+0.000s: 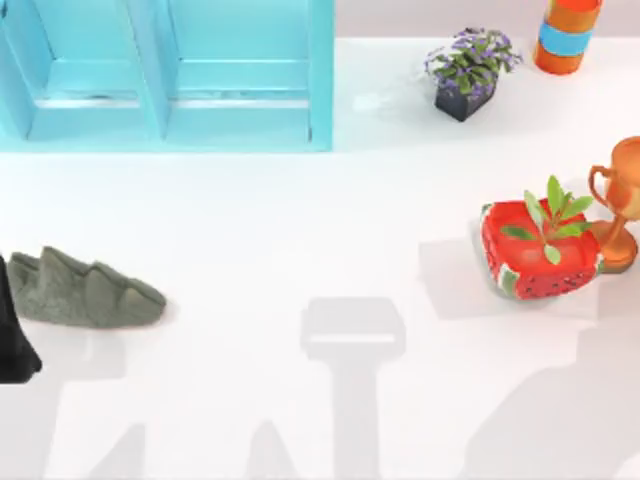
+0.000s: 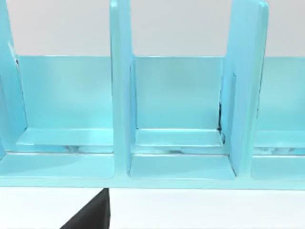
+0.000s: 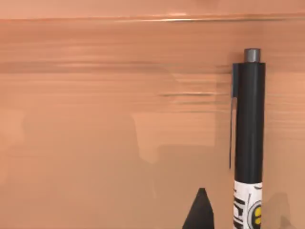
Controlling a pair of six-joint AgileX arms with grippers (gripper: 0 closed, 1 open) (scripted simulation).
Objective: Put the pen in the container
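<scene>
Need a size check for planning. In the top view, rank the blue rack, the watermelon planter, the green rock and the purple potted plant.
1. blue rack
2. green rock
3. watermelon planter, close to the rock, so unsure
4. purple potted plant

Top cam overhead; left wrist cam close on blue container [image 2: 176, 143], shared w/ top.
</scene>
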